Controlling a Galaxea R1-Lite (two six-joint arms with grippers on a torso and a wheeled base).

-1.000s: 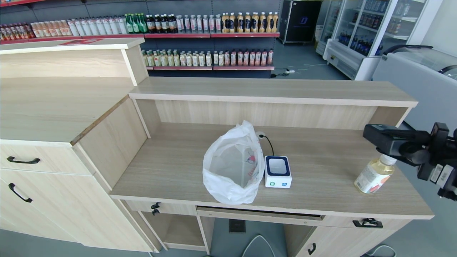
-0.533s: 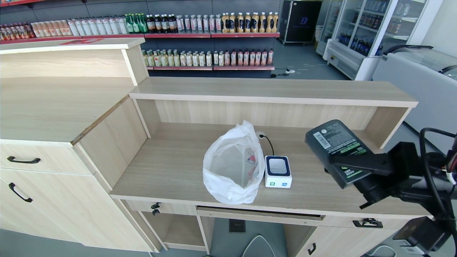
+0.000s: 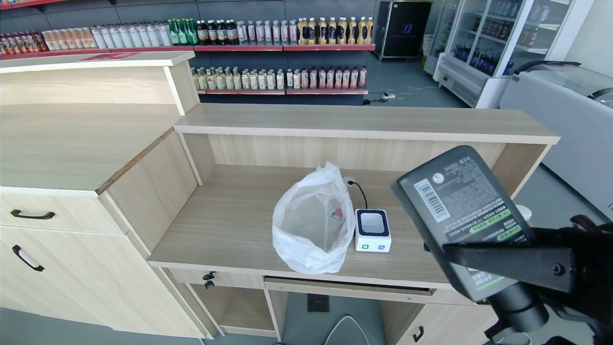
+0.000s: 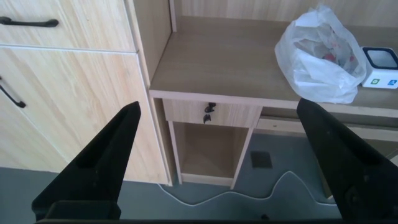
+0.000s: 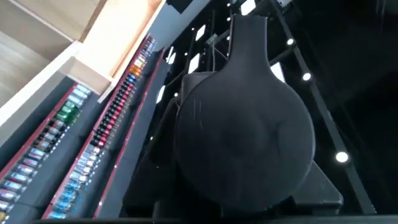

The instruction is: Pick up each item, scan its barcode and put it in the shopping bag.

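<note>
A dark flat package (image 3: 459,211) with a white barcode label facing me is held up at the right, well above the counter. My right gripper (image 3: 471,261) is shut on its lower part, one finger lying across its face; in the right wrist view the package (image 5: 245,137) is a dark rounded shape. The white plastic shopping bag (image 3: 311,225) stands open mid-counter, with the white barcode scanner (image 3: 372,230) touching its right side. My left gripper (image 4: 217,168) hangs open above counter height on the left, facing the bag (image 4: 323,56) and scanner (image 4: 380,65).
The wooden counter (image 3: 230,225) has a raised back ledge and a taller cabinet on its left. A white bottle cap (image 3: 524,211) peeks out behind the package. A drawer with a key (image 4: 208,112) sits under the counter's front edge. Drink shelves and fridges stand far behind.
My right gripper has carried the dark package from the right edge up, leftward and closer to the head camera. It now covers the yellow bottle on the counter's right end.
</note>
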